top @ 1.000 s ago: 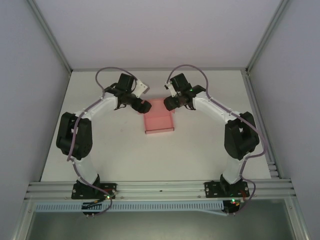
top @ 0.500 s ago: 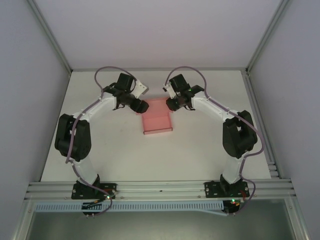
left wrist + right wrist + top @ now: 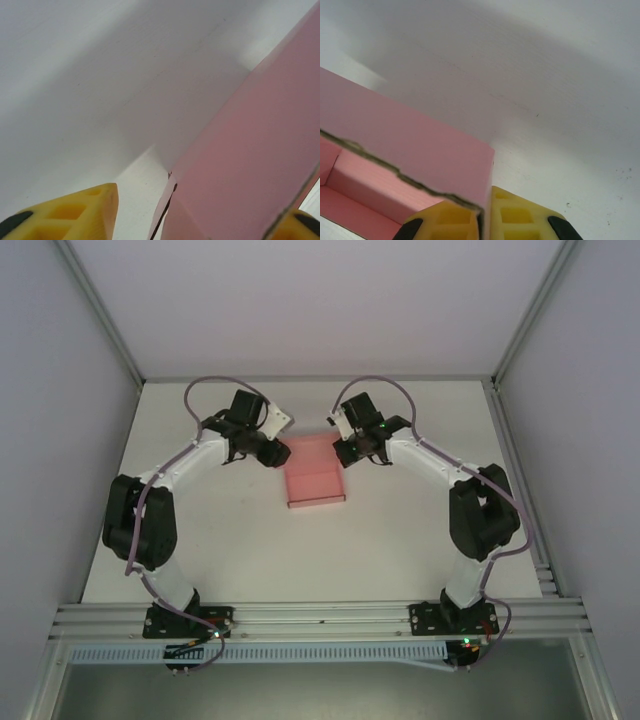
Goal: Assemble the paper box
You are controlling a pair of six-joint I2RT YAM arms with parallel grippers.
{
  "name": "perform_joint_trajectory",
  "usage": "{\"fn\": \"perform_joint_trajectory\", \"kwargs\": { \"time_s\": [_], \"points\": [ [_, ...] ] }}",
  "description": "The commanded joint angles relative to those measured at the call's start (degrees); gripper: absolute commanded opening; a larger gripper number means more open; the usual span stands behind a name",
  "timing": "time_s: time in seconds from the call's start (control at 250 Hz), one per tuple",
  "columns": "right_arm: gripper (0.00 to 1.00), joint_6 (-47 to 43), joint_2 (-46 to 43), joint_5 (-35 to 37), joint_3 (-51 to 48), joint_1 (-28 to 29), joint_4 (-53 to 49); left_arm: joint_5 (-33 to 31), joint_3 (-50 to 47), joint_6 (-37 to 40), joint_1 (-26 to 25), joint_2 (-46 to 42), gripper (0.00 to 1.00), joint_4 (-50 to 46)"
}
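The paper box (image 3: 314, 480) is a shallow pink card tray lying mid-table, its open side up. My right gripper (image 3: 344, 449) is at its far right corner. In the right wrist view the yellow fingers (image 3: 520, 217) of the right gripper (image 3: 487, 212) are pinched shut on the box's wall (image 3: 420, 145), one inside and one outside. My left gripper (image 3: 279, 453) is at the far left corner. It (image 3: 200, 212) straddles the pink wall (image 3: 250, 165). Its left finger (image 3: 75, 215) stands off the card with bare table between, and its right finger (image 3: 300, 227) is at the card's other side.
The white table (image 3: 400, 540) stretches round the box. Aluminium frame posts and pale walls enclose it on the left, right and back. Both arm bases (image 3: 190, 618) sit on the rail at the near edge.
The right jaws have closed onto the box's far right wall. The left jaws have narrowed around the far left wall. The left arm's elbow has swung a little outward.
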Motion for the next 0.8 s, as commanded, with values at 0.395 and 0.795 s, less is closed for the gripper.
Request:
{"fn": "perform_joint_trajectory", "kwargs": {
  "time_s": [0.395,0.795],
  "points": [
    [0.00,16.41,-7.69,10.25,-8.35,1.36,14.74,-9.42,-0.81,-25.36,-0.59,-2.30,0.00,8.76],
    [0.00,34.80,-5.86,23.85,-18.00,4.67,39.88,-21.86,-12.68,-44.66,-5.56,-4.19,0.00,34.87]
  ]
}}
